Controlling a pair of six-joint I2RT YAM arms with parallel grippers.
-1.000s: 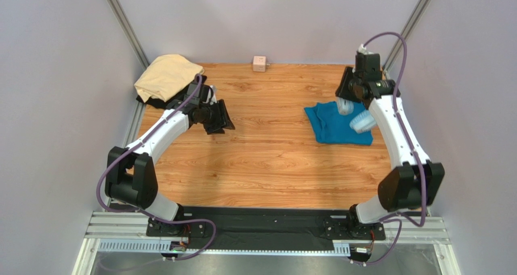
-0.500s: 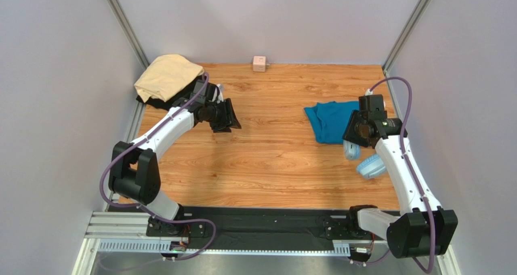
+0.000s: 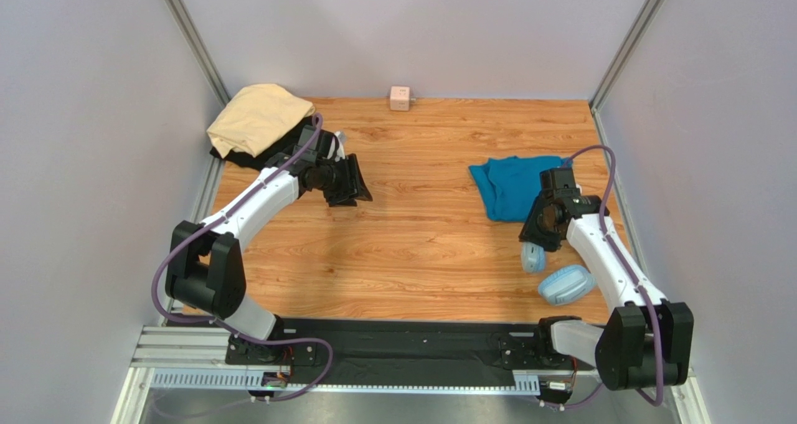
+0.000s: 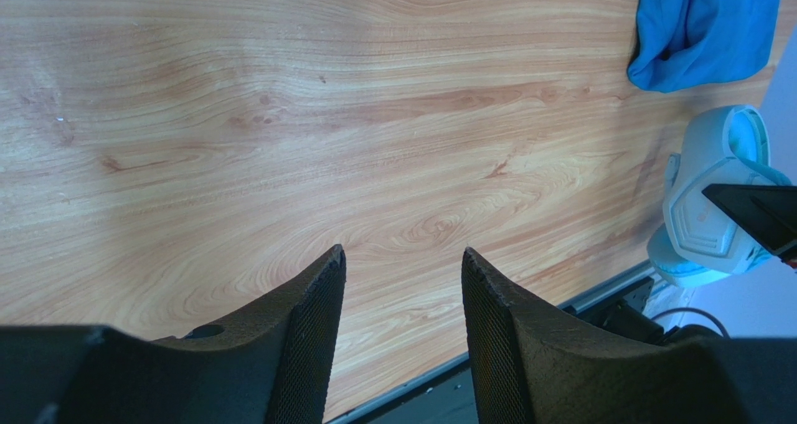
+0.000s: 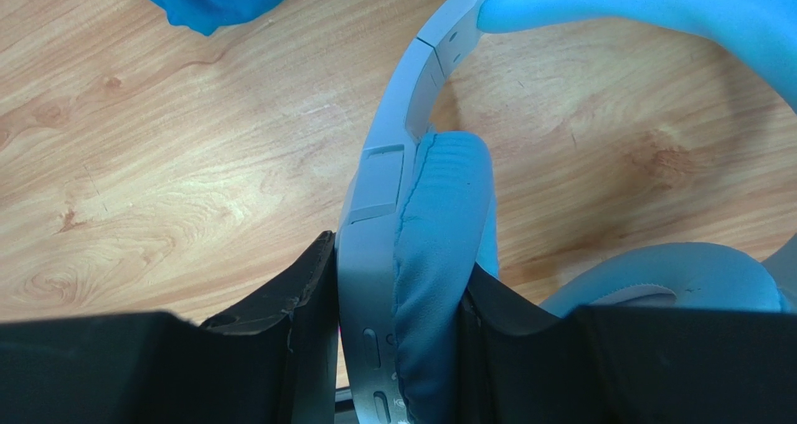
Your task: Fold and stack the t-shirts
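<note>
Two robot arms work at a wooden bench (image 3: pixel 421 247) where the job of folding and stacking three shirts appears barely begun. The cream shirt (image 3: pixel 257 116) lies in a loose heap at the far left corner, draped over the black shirt (image 3: pixel 245 158), of which only a dark edge shows beneath it. The teal shirt (image 3: pixel 510 189) sits well apart on the right side of the bench, bunched into a rough rumpled square and not visibly folded with any care. The right claw (image 5: pixel 398 284) is clamped on one ear cup of a pair of light-blue headphones (image 3: pixel 564 284), holding them just above the wood near the front right, beside the teal shirt but clear of it; this looks like clearing clutter, not shirt work. The left claw (image 4: pixel 402 265) hangs over bare wood near the cream and black heap, its jaws parted about halfway with nothing between them. A small pink cube (image 3: pixel 400 97) rests at the far edge, apart from everything. By this showing, no shirt is spread flat, none is neatly folded, and the three make no single tidy stack, so all of the folding and stacking seems left to do.
</note>
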